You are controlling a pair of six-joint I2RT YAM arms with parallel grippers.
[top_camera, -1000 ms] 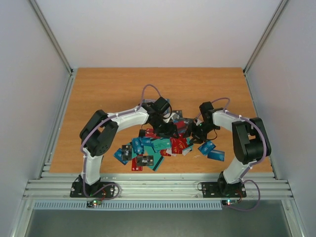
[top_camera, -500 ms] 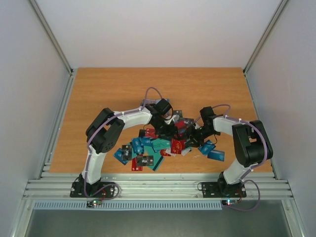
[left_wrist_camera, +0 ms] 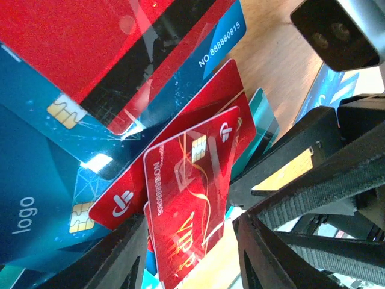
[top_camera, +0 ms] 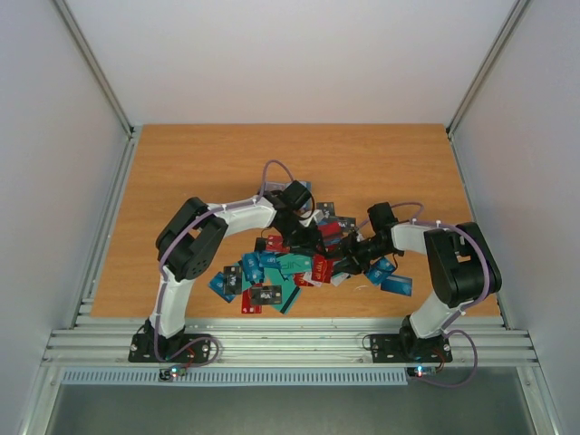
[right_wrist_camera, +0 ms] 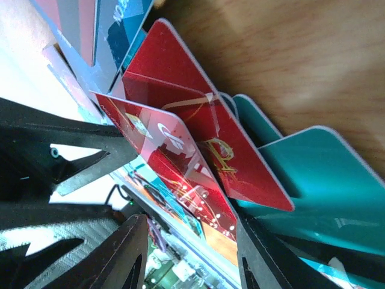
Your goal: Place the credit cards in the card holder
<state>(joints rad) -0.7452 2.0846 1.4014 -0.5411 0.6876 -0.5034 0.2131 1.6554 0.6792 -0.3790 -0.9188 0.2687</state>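
Right gripper has slid further into the right side of the credit cards pile than 1 s ago. Left elbow has shifted a bit; left gripper remains near the middle of the pile.

Readable in the left wrist view:
- red card: gold "VIP", gold chip, white "NO.8888…" along its edge
- blue card: white "NO 8888…"
- dark blue card: white "logo"

Left jaws are apart, straddling the VIP card's end with no clear pinch. Right jaws are also spread, with red cards between them. Each wrist view shows the other gripper's black frame close by, crowding the pile's middle.

Teal piece lies under the red cards; can't tell if it is the card holder. Pile sits on the wooden table.
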